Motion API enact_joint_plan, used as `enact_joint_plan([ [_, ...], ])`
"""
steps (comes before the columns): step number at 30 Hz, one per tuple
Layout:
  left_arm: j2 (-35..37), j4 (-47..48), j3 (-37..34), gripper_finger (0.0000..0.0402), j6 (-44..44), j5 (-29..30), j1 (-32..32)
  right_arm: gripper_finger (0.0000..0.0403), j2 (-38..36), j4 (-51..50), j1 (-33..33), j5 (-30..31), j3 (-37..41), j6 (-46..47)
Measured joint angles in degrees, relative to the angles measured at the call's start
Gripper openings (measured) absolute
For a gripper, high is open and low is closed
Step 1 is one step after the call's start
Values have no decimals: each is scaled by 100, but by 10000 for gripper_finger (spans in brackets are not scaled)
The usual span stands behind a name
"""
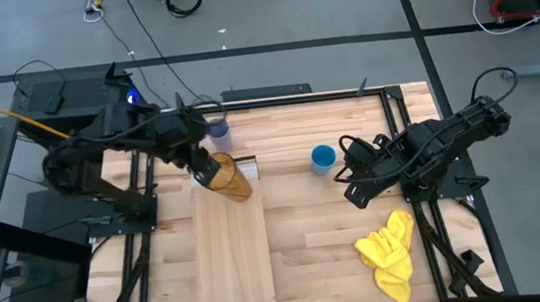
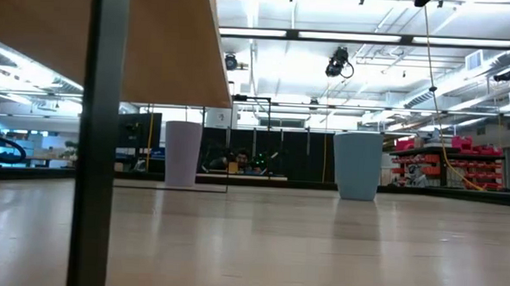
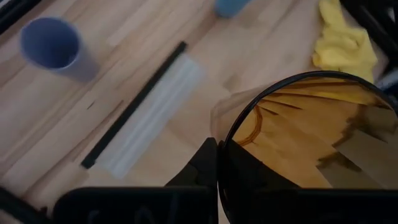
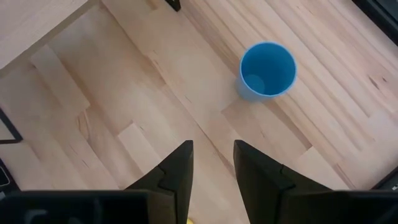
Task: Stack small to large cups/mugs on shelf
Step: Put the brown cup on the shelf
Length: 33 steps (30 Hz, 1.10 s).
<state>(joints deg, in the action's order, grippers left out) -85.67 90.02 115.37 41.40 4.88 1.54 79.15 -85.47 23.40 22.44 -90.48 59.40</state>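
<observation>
My left gripper [image 1: 203,168] is shut on the amber tumbler [image 1: 230,180], which is tilted over the far end of the pale wood shelf [image 1: 232,250], beside its white strip [image 1: 247,166]. The tumbler's mouth faces the left wrist camera [image 3: 311,143]. The lavender cup [image 1: 218,131] stands upright on the table beyond the shelf and also shows in the low view [image 2: 183,153]. The blue cup [image 1: 323,157] stands upright at mid-table. My right gripper [image 1: 350,191] is slightly open and empty, just near-right of the blue cup [image 4: 267,68]. My left gripper holds the amber tumbler by its rim [image 3: 221,158], one finger [image 3: 202,168] outside the wall and the other seemingly inside the mouth. The fingers come slanting down from the table's far left. The tumbler tilts away from the gripper, base toward the near right. I cannot tell whether it touches the shelf.
A yellow cloth [image 1: 391,249] lies crumpled at the near right of the table. In the low view the shelf shows from below [image 2: 156,44], raised on a dark post [image 2: 99,153]. Black frame rails [image 1: 404,137] run along the table's sides.
</observation>
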Motion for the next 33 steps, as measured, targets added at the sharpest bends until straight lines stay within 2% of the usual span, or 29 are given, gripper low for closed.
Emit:
enact_joint_plan([
  [8, 204, -4, -798, 12, 101, -33, 122, 122, 0, 81, 0, 44, 0, 0],
  [12, 219, -4, -979, 12, 40, -45, 127, 122, 0, 143, 0, 130, 0, 0],
  [33, 206, -2, -1009, 12, 38, 287, 125, 122, 0, 204, -4, 243, 0, -1],
])
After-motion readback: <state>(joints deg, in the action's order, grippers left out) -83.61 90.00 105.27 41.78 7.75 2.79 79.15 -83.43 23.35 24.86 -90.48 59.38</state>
